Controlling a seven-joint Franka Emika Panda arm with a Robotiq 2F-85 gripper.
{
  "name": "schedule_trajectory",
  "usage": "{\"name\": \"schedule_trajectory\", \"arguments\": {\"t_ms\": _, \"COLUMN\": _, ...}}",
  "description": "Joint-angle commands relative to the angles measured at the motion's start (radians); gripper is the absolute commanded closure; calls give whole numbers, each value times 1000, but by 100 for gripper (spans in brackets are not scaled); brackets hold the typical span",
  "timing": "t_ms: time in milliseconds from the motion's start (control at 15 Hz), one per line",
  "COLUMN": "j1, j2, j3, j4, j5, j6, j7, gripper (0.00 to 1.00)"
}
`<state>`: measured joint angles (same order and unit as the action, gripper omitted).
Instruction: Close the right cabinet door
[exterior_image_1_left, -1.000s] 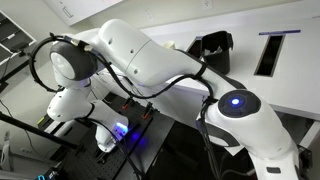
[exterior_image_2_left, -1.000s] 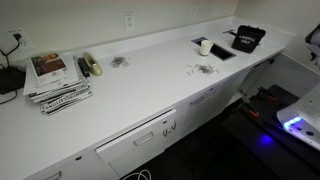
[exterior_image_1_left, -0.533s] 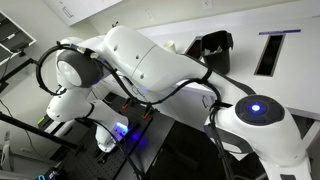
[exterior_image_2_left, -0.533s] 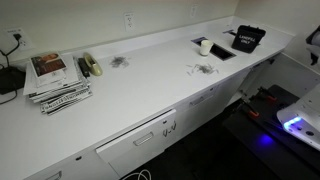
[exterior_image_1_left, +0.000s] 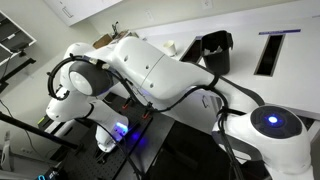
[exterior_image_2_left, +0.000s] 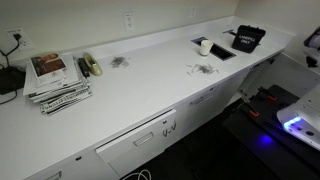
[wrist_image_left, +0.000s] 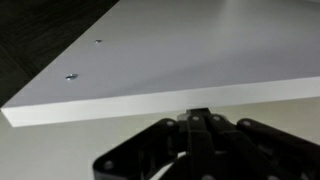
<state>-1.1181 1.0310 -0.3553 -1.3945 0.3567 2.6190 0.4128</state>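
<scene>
In the wrist view a flat white panel (wrist_image_left: 200, 50), which looks like the right cabinet door, fills the upper frame. Its thick edge runs across just above my gripper, and two small screw holes (wrist_image_left: 71, 76) sit near its left corner. No handle shows. My gripper (wrist_image_left: 197, 113) is dark, with its fingers drawn together, and the tips are right at the panel's edge. In the exterior views I cannot make out the door or the gripper. The white arm (exterior_image_1_left: 160, 70) fills one of them, and its base with a blue light (exterior_image_2_left: 297, 122) shows in the other.
A long white counter (exterior_image_2_left: 140, 85) holds a stack of magazines (exterior_image_2_left: 55, 80), a tape roll (exterior_image_2_left: 90, 66), a white cup (exterior_image_2_left: 205, 46) and a black box (exterior_image_2_left: 248, 39). White drawer fronts (exterior_image_2_left: 140, 135) sit below it. Black frame bars and cables (exterior_image_1_left: 40, 130) stand beside the arm.
The arm has swung. Its big joints have shifted to the right and lower in an exterior view. The counter scene has not changed.
</scene>
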Motion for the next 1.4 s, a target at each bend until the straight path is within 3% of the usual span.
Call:
{"name": "schedule_trajectory", "arguments": {"t_ms": 0, "j1": -61, "j2": 14, "j3": 54, "j4": 76, "j5": -6, "j6": -131, "j7": -25, "gripper": 100}}
{"name": "schedule_trajectory", "arguments": {"t_ms": 267, "j1": -129, "j2": 10, "j3": 127, "j4": 126, "j5": 28, "j6": -324, "j7": -26, "gripper": 100}}
{"name": "schedule_trajectory", "arguments": {"t_ms": 667, "j1": -205, "j2": 12, "j3": 229, "j4": 121, "j5": 128, "j6": -512, "j7": -10, "gripper": 100}}
{"name": "schedule_trajectory", "arguments": {"t_ms": 1333, "j1": -221, "j2": -49, "j3": 343, "j4": -79, "j5": 434, "j6": -514, "j7": -124, "gripper": 100}}
